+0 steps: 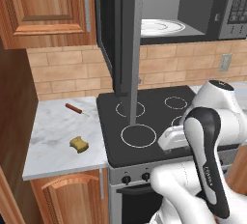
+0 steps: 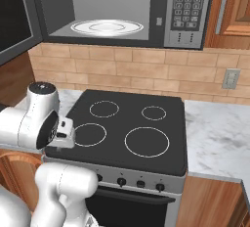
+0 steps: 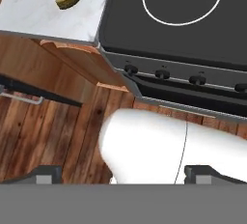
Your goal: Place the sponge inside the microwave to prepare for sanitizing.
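One sponge (image 1: pixel 79 144), one microwave (image 1: pixel 193 10), four burners (image 2: pixel 147 141)

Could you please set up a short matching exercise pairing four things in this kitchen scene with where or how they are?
1 sponge
2 microwave
3 gripper
4 round plate

A open, holding nothing
B inside the microwave
C door swung open
D on the marble counter left of the stove

Pairs: 1-D, 2-C, 3-A, 4-B

The microwave (image 2: pixel 117 11) keypad markings look too small to read.
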You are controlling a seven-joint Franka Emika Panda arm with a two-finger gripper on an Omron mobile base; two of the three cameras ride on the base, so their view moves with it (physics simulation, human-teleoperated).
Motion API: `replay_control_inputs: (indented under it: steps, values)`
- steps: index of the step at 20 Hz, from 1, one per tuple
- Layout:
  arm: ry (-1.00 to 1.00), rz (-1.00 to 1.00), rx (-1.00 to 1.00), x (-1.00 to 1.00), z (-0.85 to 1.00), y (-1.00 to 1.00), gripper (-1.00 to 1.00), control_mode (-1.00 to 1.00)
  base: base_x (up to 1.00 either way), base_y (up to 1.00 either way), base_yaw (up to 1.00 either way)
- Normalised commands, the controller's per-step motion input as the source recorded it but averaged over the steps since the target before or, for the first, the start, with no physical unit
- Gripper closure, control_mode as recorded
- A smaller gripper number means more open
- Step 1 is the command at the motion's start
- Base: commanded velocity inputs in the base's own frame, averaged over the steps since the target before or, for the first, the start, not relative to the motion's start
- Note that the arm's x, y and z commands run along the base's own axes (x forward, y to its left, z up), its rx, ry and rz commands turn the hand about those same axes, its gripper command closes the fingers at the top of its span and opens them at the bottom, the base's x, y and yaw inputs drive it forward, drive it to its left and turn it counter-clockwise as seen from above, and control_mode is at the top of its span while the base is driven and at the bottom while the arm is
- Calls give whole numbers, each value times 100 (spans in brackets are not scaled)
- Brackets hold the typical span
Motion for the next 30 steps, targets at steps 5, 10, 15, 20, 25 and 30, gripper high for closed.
replay_control_inputs:
  steps: [5,10,15,20,25,30]
  values:
    - [-27,-2,-17,50,-20,25,-100,-100,0,0,0]
    - [-11,-1,-5,34,-9,45,-100,-100,0,0,0]
    - [-3,-2,0,18,-18,44,-100,-100,0,0,0]
    - [-1,0,0,17,-7,7,-100,-100,0,0,0]
    - [-8,0,0,30,-14,10,-100,-100,0,0,0]
    - [-2,1,0,35,-5,4,-100,-100,0,0,0]
